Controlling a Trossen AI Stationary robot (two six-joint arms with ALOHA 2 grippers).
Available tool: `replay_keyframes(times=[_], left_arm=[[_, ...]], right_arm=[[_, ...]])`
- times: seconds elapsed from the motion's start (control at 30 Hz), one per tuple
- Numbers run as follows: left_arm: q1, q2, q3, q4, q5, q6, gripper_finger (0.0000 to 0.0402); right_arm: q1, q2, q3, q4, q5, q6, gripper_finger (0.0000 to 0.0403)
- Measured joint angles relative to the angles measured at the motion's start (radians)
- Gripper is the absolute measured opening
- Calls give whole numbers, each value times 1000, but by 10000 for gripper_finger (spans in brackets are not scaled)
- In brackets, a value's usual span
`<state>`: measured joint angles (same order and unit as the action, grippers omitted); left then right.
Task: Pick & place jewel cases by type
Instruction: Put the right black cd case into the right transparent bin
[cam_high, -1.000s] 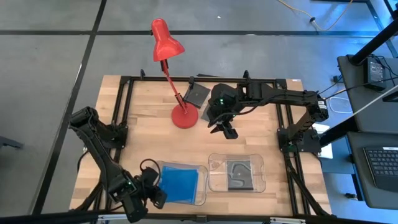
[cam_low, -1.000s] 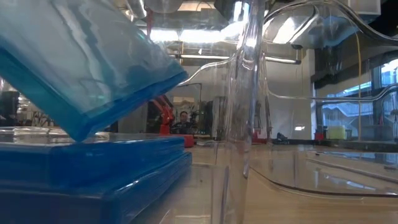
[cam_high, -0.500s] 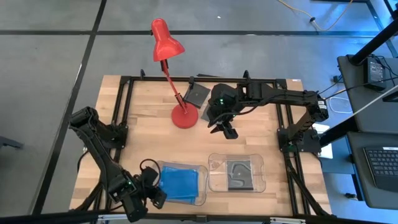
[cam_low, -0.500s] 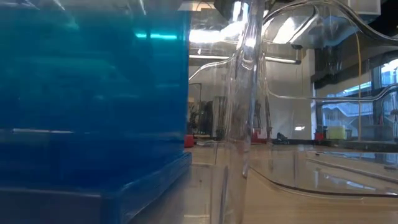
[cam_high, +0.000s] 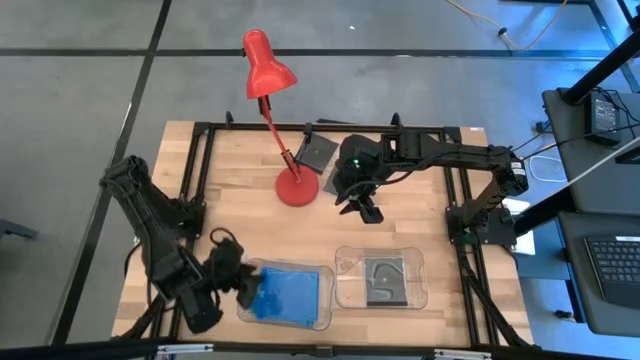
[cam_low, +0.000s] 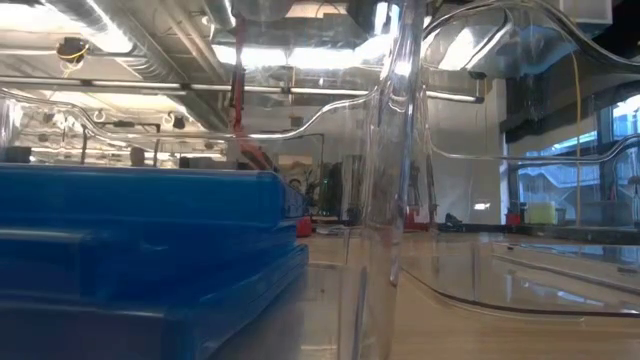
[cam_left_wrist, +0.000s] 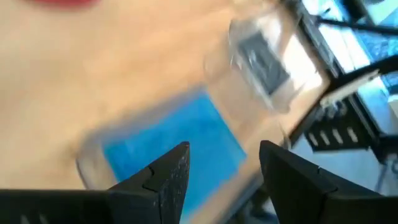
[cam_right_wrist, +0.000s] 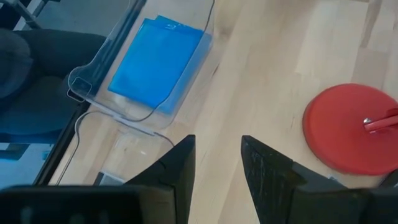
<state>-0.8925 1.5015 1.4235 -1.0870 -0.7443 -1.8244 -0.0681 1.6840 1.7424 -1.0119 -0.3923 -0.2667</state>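
Wooden desk planks carry two clear trays, blue jewel cases stacked in the near-left one, and the stack could be knocked askew if the empty, parted left hand is withdrawn carelessly, while the right hand hangs empty, slightly parted, near the lamp base.

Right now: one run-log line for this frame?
left end effector: open, at left tray's edge | blue jewel cases: stacked in left tray | right end effector: empty, hovering mid-table
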Motion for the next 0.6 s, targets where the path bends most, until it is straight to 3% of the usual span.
replay_keyframes(times=[0.3, 0.5, 0.6], left_arm=[[237, -85, 0, -170, 112, 283, 189], [444, -98, 0, -130, 104, 615, 190], [559, -98, 0, -68, 146, 789, 189]], right_arm=[[8, 0, 0, -77, -7, 72, 133], [6, -1, -50, 7, -31, 101, 133], [-7, 2, -117, 43, -78, 74, 133]])
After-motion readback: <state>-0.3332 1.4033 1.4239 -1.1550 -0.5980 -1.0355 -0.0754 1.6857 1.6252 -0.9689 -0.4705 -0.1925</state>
